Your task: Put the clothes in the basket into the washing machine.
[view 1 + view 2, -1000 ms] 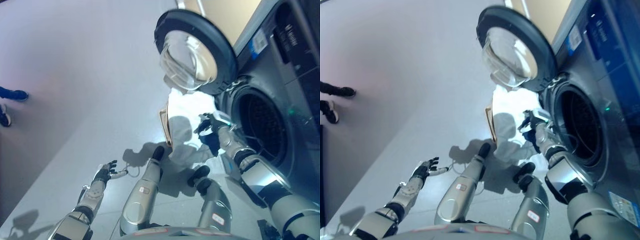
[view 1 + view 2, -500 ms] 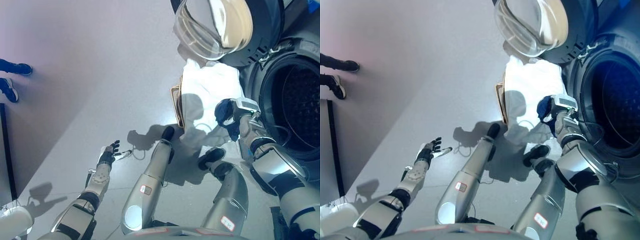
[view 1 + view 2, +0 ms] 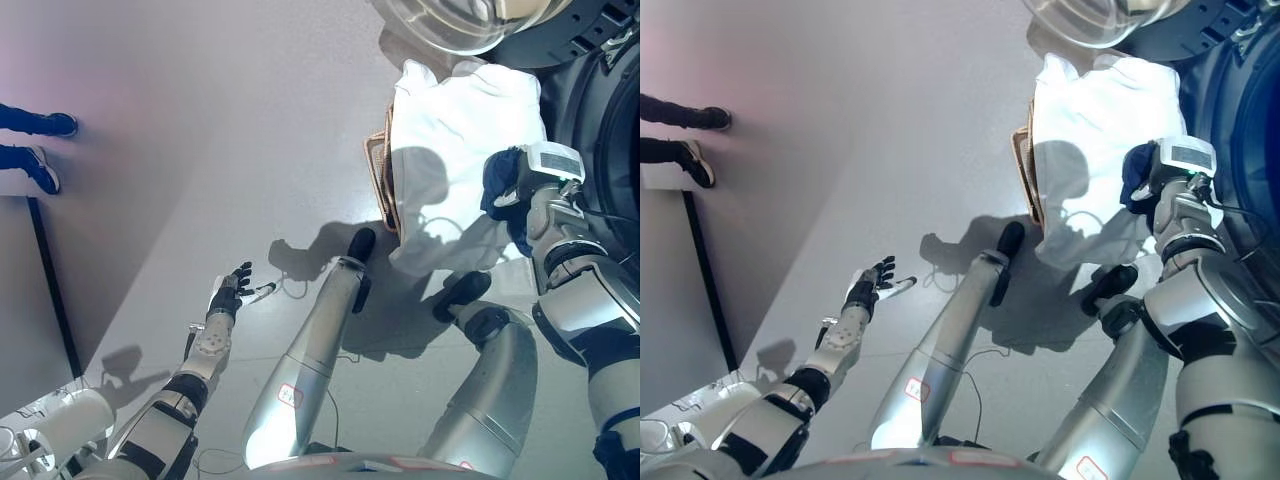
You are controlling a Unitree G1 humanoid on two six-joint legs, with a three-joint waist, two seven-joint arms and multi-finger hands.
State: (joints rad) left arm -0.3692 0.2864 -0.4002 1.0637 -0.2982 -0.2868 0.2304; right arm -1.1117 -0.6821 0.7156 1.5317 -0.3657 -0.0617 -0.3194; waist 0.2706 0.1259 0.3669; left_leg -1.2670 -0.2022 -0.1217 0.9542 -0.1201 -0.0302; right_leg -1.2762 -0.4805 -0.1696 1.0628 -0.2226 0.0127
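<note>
At right of frame, the right hand [image 3: 505,190] is open at dark blue cloth [image 3: 497,180] over the white-draped basket [image 3: 381,180]. At lower left, the left hand [image 3: 231,291] hangs open above the floor [image 3: 200,120].

— How many baskets do you count?

— One wicker basket [image 3: 382,182], only its edge showing beside the cloth.

— And clothes?

— Two pieces that I can tell apart: one large white garment [image 3: 455,150] spread over the basket, and one dark blue garment [image 3: 500,190] at the right hand [image 3: 522,195].

— Washing machines?

— One washing machine [image 3: 1245,150], with one round glass door [image 3: 470,18] at the top edge.

— Robot hands?

— Two; the left hand [image 3: 228,297] shows over the floor [image 3: 200,130].

— People?

— One person, by two shoes [image 3: 45,150] at the left edge.
</note>
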